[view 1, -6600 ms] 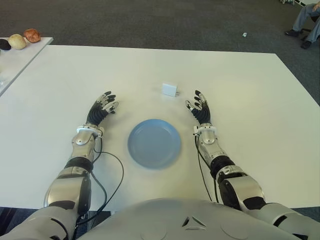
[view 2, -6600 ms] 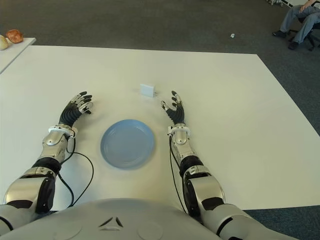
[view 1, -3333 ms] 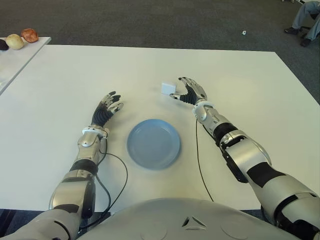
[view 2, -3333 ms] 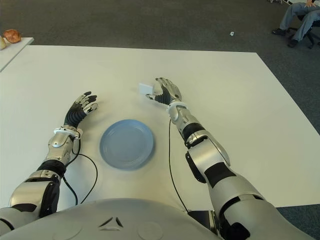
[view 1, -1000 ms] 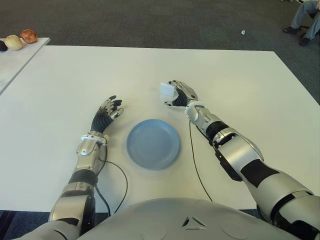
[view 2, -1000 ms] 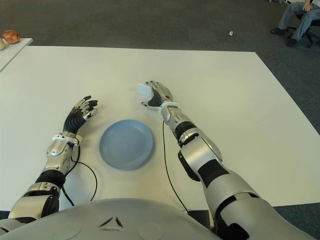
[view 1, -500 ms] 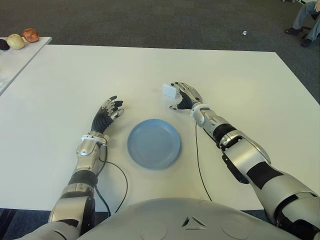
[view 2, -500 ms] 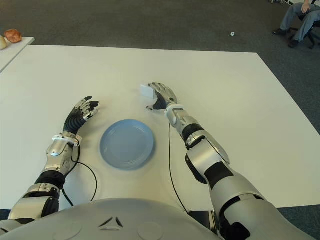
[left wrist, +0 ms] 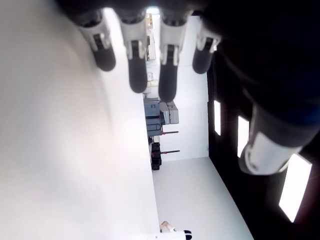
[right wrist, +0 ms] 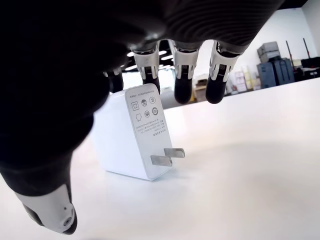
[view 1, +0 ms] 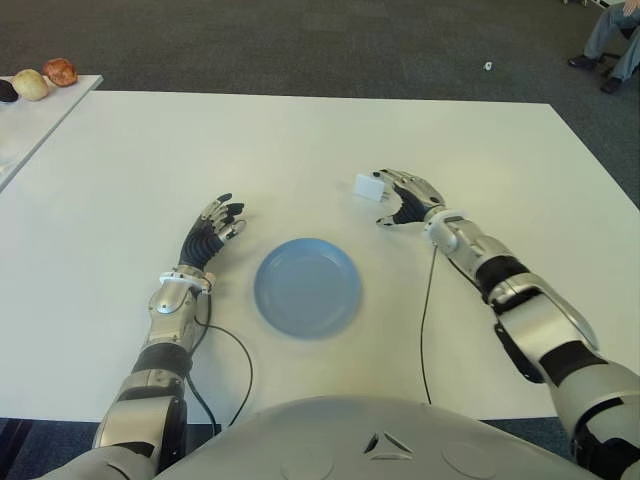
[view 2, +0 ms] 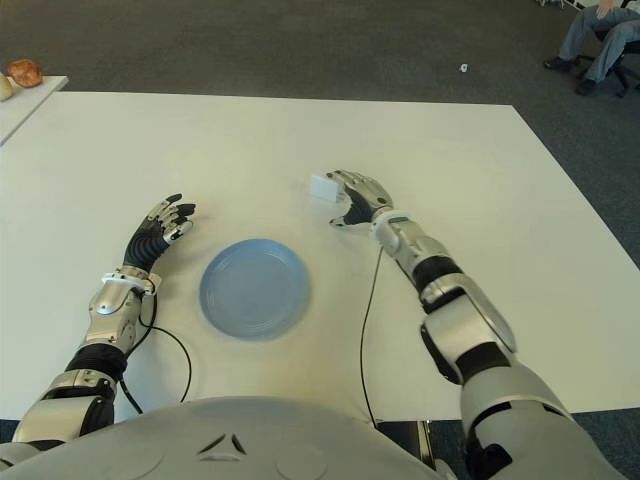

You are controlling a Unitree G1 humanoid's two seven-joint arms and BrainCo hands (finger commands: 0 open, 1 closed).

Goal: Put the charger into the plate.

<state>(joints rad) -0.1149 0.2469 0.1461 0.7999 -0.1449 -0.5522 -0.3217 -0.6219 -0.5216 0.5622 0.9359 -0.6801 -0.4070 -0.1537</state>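
Observation:
A small white charger (view 1: 368, 187) stands on the white table (view 1: 300, 140), up and to the right of the blue plate (view 1: 307, 287), with its two prongs (right wrist: 167, 156) sticking out. My right hand (view 1: 393, 203) arches over its right side. In the right wrist view the fingers (right wrist: 182, 80) hang just behind the charger (right wrist: 132, 132) and the thumb (right wrist: 47, 212) stays apart from it, so nothing is clamped. The plate holds nothing. My left hand (view 1: 212, 225) shows left of the plate with straight, spread fingers (left wrist: 135, 55).
A side table (view 1: 30, 125) at the far left carries a few round food items (view 1: 40, 80). A seated person's legs (view 1: 612, 35) are at the far right. Cables (view 1: 425, 330) trail from both wrists across the table. Dark carpet lies beyond the table's far edge.
My right hand has moved to the right, away from the plate, and the charger has shifted right along with it. The left hand and the plate have not moved.

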